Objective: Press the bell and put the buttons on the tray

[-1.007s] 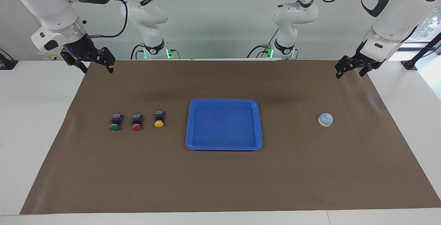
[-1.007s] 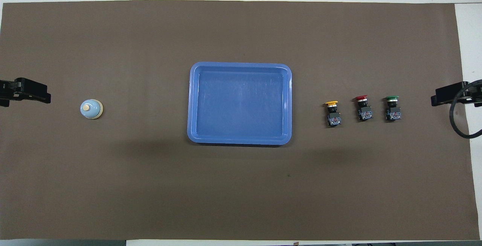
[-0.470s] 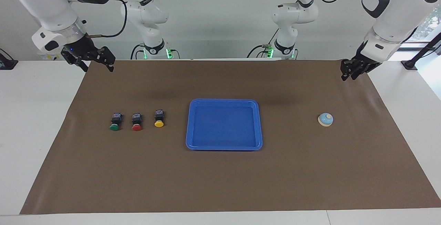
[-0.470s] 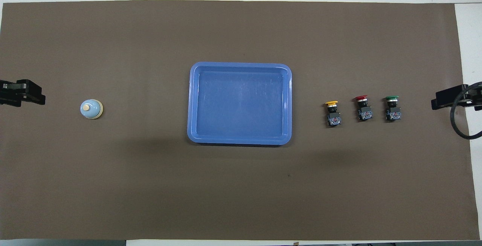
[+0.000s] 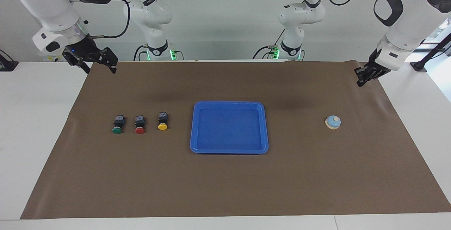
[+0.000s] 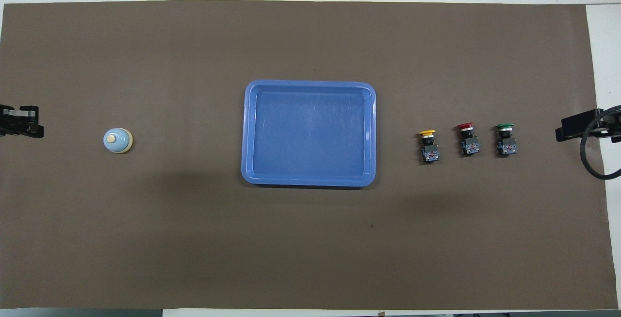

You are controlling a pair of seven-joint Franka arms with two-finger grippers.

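The light-blue bell [image 5: 332, 122] stands on the brown mat toward the left arm's end, also in the overhead view [image 6: 117, 141]. The empty blue tray [image 5: 229, 151] lies mid-mat, also in the overhead view [image 6: 308, 181]. The green button [image 5: 117, 124], red button [image 5: 140, 125] and yellow button [image 5: 162, 121] lie in a row toward the right arm's end, beside the tray. My left gripper [image 5: 360, 81] is shut and empty, raised over the mat's edge, apart from the bell. My right gripper [image 5: 99, 68] is open and empty, raised over the mat's edge.
The brown mat [image 5: 225, 187] covers most of the white table. In the overhead view the left gripper [image 6: 34, 127] and right gripper [image 6: 565, 132] show only at the side edges. A black cable loop [image 6: 589, 161] hangs by the right gripper.
The left gripper's fingers have closed, and it has drifted outward toward its end of the table and slightly lower. The right arm has barely moved. Nothing on the mat has moved.
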